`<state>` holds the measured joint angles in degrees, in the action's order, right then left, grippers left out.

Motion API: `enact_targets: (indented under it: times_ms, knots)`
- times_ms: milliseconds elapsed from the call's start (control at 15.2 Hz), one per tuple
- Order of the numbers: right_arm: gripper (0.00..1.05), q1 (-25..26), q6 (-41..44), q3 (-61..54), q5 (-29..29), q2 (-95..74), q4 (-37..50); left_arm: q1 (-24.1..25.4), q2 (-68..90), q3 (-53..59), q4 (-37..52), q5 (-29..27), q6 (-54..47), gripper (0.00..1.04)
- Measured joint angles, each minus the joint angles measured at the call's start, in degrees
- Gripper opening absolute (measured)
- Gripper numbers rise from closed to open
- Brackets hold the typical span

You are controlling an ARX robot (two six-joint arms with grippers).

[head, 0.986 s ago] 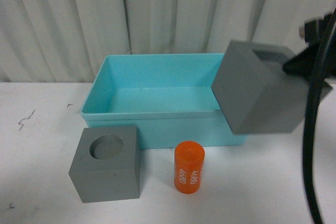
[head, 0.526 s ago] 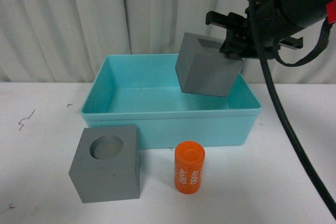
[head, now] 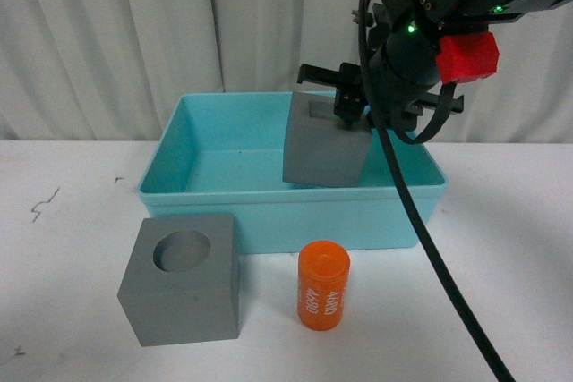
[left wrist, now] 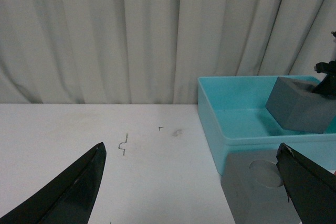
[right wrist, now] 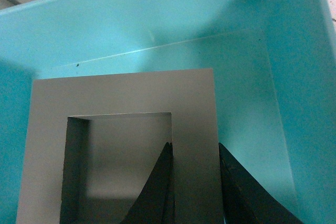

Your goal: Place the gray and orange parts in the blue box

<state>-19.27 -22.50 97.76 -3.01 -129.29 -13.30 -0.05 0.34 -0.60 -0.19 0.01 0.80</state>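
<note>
One gray cube, the one with the square recess [head: 324, 154], hangs from the right arm's fingers [head: 347, 115] inside the blue box [head: 269, 199], right of its middle and near its front wall. Those fingers are pinched on one wall of the cube, one down in the recess and one on the outer face. The cube therefore lies straight below them, open face up and only slightly tilted. The box's front wall hides the cube's underside, so I cannot tell whether it rests on the box floor or hangs just above it. Either way, the release looks to need little more than a short drop and a parting of the fingers. Two parts stand on the desk [head: 72, 248] just outside that front wall: the gray cube with the round recess [head: 183, 279] by the box's front left corner, and the orange cylinder [head: 322, 285] upright near the wall's middle. The left arm's fingers [left wrist: 191, 148] are spread wide and hold nothing; they seem the nearer pair to the round-recess cube.
</note>
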Motion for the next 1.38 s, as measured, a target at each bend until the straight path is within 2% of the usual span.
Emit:
enact_targets:
  times_ms: [394, 854, 986, 1052, 1117, 1183, 1249, 1315, 1380]
  knots:
    - [0.18, -0.61, 0.04, 0.00, -2.19, 0.00, 0.83, 0.00, 0.00, 0.00, 0.00, -0.02, 0.00, 0.98]
    - [0.39, -0.52, -0.17, -0.94, -4.33, 0.48, 2.29, 0.00, 0.00, 0.00, 0.00, 0.00, 0.00, 0.98]
    - [0.55, -0.20, -0.28, -2.05, -4.72, 1.55, 2.38, 0.00, 0.02, 0.00, 0.00, 0.00, 0.00, 0.98]
    - [0.68, -0.17, -0.42, -2.97, -4.72, 2.89, 2.93, 0.00, 0.00, 0.00, 0.00, -0.02, 0.00, 0.98]
    - [0.98, -0.26, -0.07, -9.55, -3.58, 10.23, 10.82, 0.00, 0.02, 0.00, 0.00, 0.00, 0.00, 0.98]
    - [0.87, -2.27, 9.81, -26.64, -10.69, 23.71, 38.23, 0.00, 0.02, 0.00, 0.00, 0.09, -0.02, 0.98]
    - [0.46, 1.88, 20.59, -55.28, -14.69, 45.57, 58.93, 0.00, 0.02, 0.00, 0.00, -0.02, 0.00, 0.98]
    - [0.30, 4.50, 21.16, -63.04, -13.25, 50.10, 60.81, 0.00, 0.00, 0.00, 0.00, 0.00, 0.00, 0.98]
    - [0.19, 5.27, 21.38, -67.65, -11.58, 51.63, 61.35, 0.00, 0.02, 0.00, 0.00, 0.00, 0.00, 0.98]
